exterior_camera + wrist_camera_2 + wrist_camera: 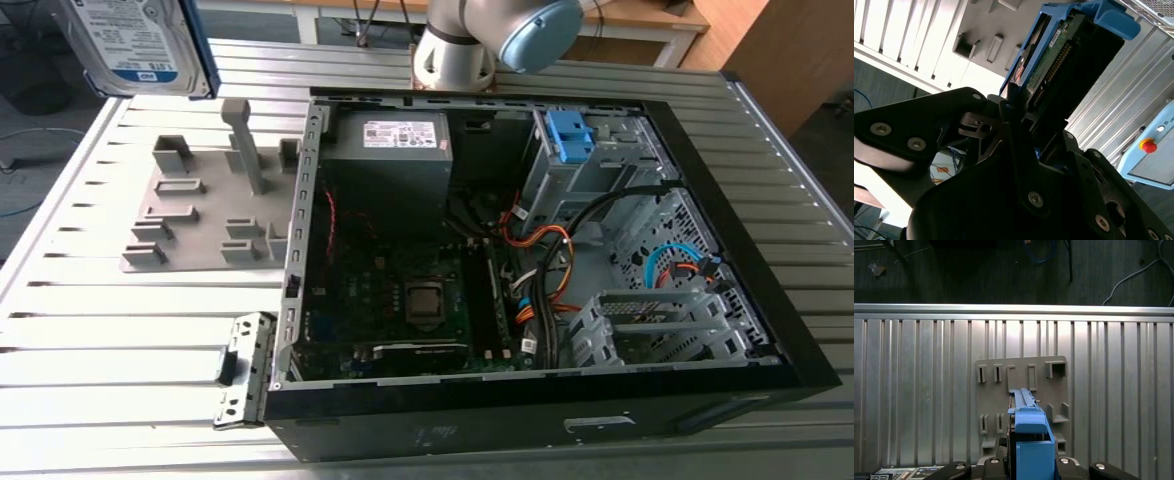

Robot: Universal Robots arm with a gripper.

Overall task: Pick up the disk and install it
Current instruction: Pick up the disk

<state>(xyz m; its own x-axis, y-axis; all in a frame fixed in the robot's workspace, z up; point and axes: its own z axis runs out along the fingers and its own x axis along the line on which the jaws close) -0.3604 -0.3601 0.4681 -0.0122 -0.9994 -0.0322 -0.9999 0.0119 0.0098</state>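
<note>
The disk [134,45], silver with a white-and-blue label and a blue bracket, hangs high at the exterior view's upper left, above the table. In the second wrist view my gripper [1021,102] is shut on the disk [1054,55], its black fingers [1009,100] clamped on the drive's lower edge, with the green circuit board and connector side facing out. In the first wrist view the disk's blue bracket [1030,440] rises from the gripper body, directly over the grey holder [1021,390] far below. The holder's slots stand empty.
An open black computer case [534,250] lies on the slatted metal table [120,330], holding a grey power-supply box [394,150], a motherboard, cables and a drive cage with a blue latch [570,135]. The grey holder [207,205] lies beside it. The arm's joint [487,35] stands behind the case.
</note>
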